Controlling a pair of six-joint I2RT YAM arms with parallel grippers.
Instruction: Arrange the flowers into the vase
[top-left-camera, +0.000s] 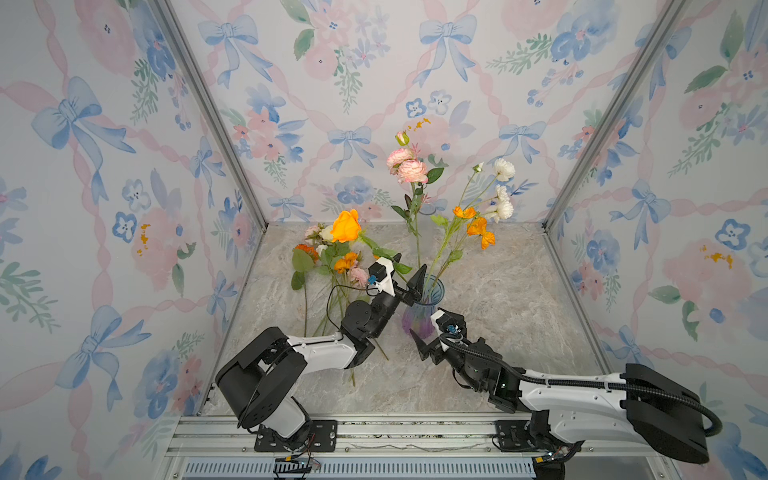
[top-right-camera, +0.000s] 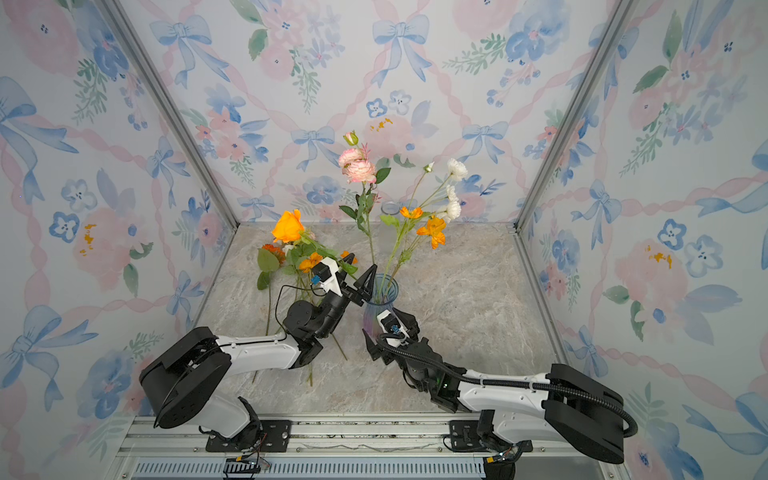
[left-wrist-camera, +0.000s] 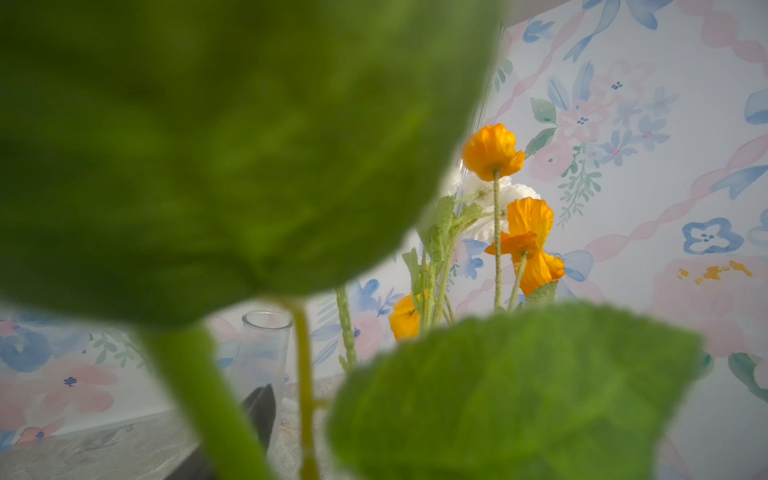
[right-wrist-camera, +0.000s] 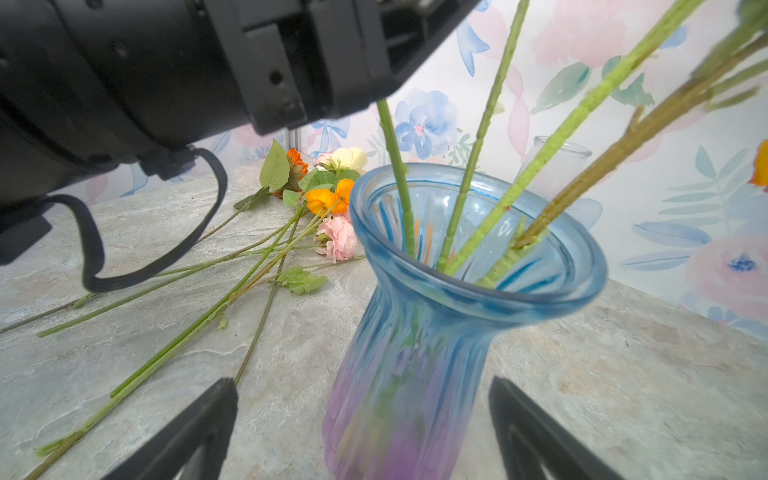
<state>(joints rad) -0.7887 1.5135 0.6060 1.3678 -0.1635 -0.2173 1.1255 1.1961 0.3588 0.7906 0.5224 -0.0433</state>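
Note:
The blue-and-purple glass vase (top-left-camera: 420, 318) (top-right-camera: 380, 309) (right-wrist-camera: 457, 299) stands mid-table. It holds stems of the flowers: pink carnations (top-left-camera: 409, 166), white blooms (top-left-camera: 503, 195) and orange poppies (top-left-camera: 478, 228) (left-wrist-camera: 492, 151). An orange rose (top-left-camera: 346, 226) (top-right-camera: 287, 226) leans left, its stem (right-wrist-camera: 395, 166) entering the vase mouth. My left gripper (top-left-camera: 408, 272) (top-right-camera: 358, 270) is open at the rim, the rose stem between its jaws. Leaves fill the left wrist view; one of the fingers (left-wrist-camera: 262, 411) shows. My right gripper (top-left-camera: 434, 329) (right-wrist-camera: 361, 419) is open, straddling the vase's lower body without touching.
More flowers (top-left-camera: 332, 266) (right-wrist-camera: 328, 195) lie in a loose pile on the marble table (top-left-camera: 519, 299) left of the vase, stems pointing towards the front. A small clear glass jar (top-right-camera: 390, 207) (left-wrist-camera: 266, 345) stands at the back wall. Wallpapered walls close three sides.

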